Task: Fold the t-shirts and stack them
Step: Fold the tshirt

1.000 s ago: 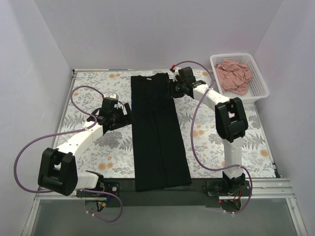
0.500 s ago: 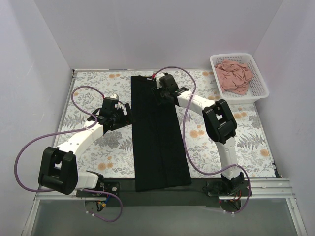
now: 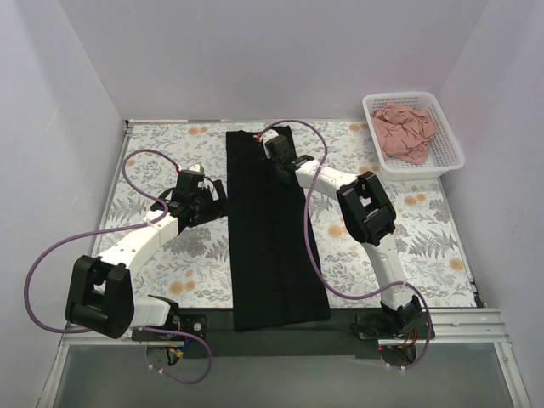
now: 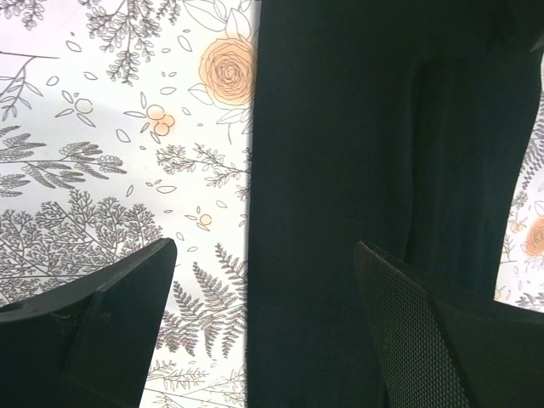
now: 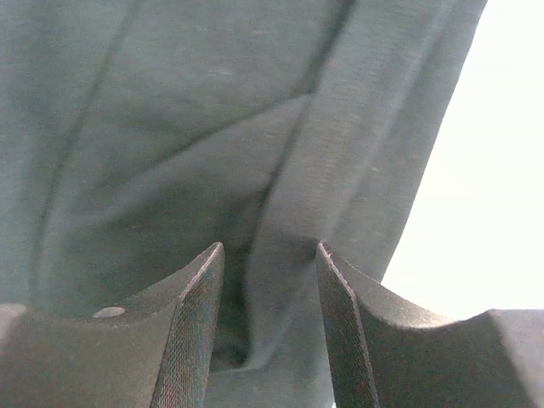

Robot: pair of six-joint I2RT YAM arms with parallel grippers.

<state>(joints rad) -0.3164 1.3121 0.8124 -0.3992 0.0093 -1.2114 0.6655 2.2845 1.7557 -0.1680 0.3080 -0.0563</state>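
Note:
The black t-shirt (image 3: pixel 276 246) lies folded into a long narrow strip down the middle of the table. My right gripper (image 3: pixel 274 146) rests on its far end, near the collar. In the right wrist view that gripper (image 5: pixel 269 251) is open, its fingertips pressed onto the black cloth (image 5: pixel 170 127) with a raised fold between them. My left gripper (image 3: pixel 217 194) hovers at the strip's left edge; in the left wrist view it (image 4: pixel 265 246) is wide open, straddling the edge of the black cloth (image 4: pixel 340 170). The pink t-shirt (image 3: pixel 406 132) lies crumpled in the basket.
A white lattice basket (image 3: pixel 450 140) stands at the back right corner. The floral tablecloth (image 3: pixel 153 153) covers the table on both sides of the strip. White walls close in the left, back and right. Purple cables loop from both arms.
My right gripper has swept left from the shirt's far right edge onto the top of the strip. The left arm has barely moved.

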